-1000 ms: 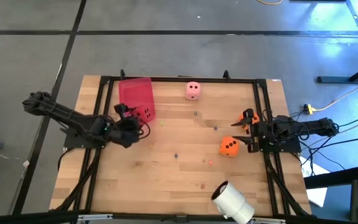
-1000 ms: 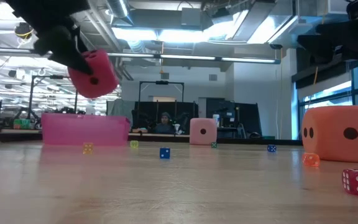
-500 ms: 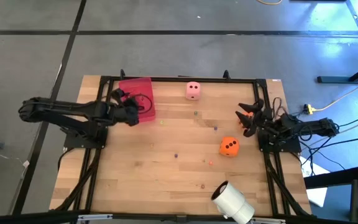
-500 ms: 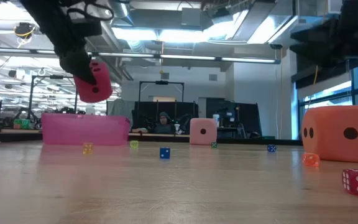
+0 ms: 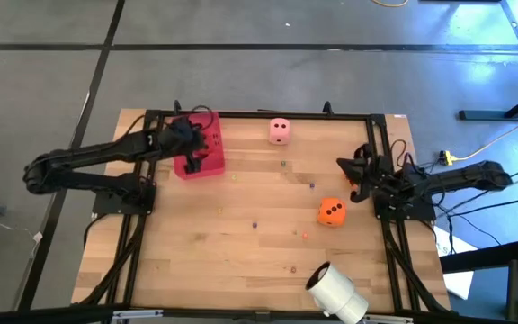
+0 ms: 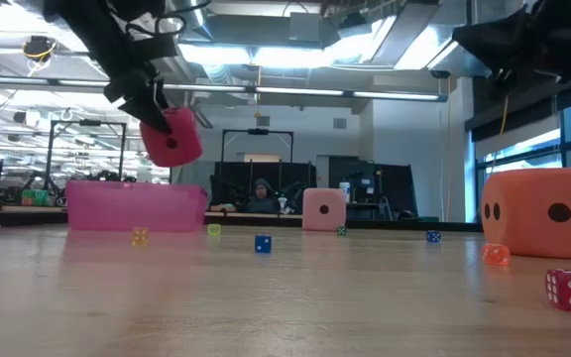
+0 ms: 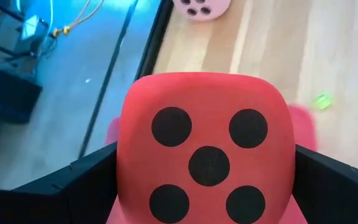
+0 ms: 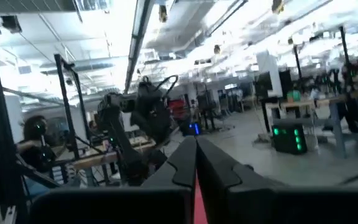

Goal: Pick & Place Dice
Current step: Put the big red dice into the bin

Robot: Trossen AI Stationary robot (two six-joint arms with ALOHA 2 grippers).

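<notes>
My left gripper holds a red die, which hangs above the translucent red tray at the table's far left. Facing the left wrist camera is the die's five-pip face. An orange die sits flat on the table at the right. A pale pink die sits on the table near the far edge. My right gripper is raised, a little beyond the orange die, shut and with nothing in it; in the right wrist view its fingers lie together. My left gripper holds the red die between its two fingers, on two opposite sides, one dark finger on each side. The fingers slant down from the table's left. The die is lifted clear, tilted, above the tray.
A white roll lies at the near right edge. Several tiny dice are scattered over the middle of the wooden table. A black frame runs along the table's edges. A person sits in the room beyond.
My left gripper has carried the red die toward the far edge, above the tray, and the die has turned in the air. My right gripper has drawn up and away from the orange die toward the far edge and has shut.
</notes>
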